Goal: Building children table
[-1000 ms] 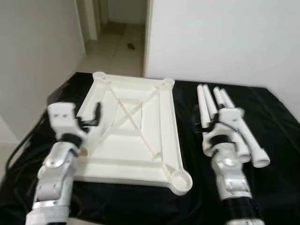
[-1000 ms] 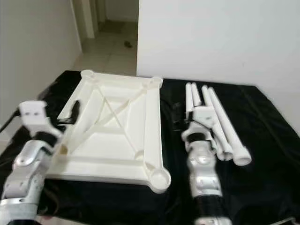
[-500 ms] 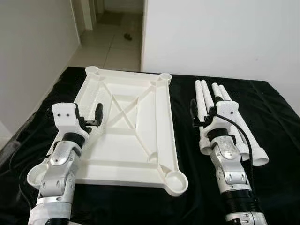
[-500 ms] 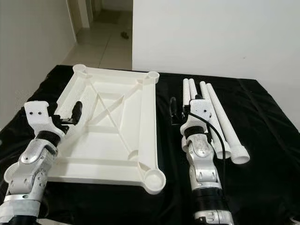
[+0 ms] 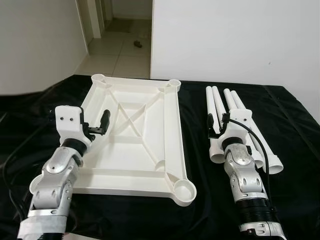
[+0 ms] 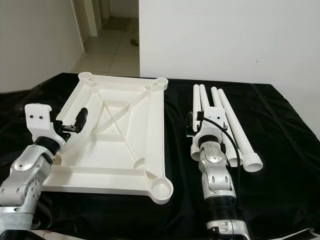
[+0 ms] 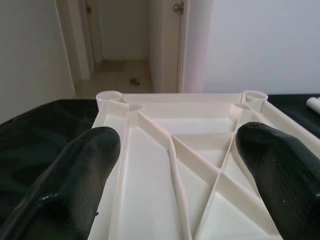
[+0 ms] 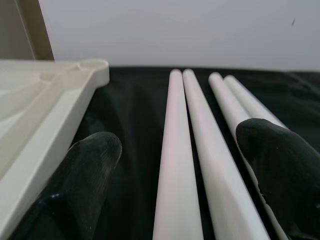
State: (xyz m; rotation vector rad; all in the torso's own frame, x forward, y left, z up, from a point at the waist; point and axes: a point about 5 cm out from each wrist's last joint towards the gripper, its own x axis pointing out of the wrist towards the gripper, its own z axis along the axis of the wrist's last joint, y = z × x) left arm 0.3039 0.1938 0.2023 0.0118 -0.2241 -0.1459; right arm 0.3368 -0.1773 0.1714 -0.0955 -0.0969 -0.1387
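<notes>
- View steadied and sharpened against a second earlier; much of the shift looked like head motion, not parts moving.
- Tabletop (image 5: 137, 135) lay upside down on black-draped counter (image 5: 200, 210), corner sockets up, none filled.
- Four legs (image 5: 220, 112) lay side by side just right of it.
- Left claw (image 7: 175, 165) spread wide, hovering over tabletop's near left.
- Right claw (image 8: 175, 165) spread, now lined up over near ends of legs, gripping nothing.
- Judgement: approach still under way; first leg pickup next.
</notes>
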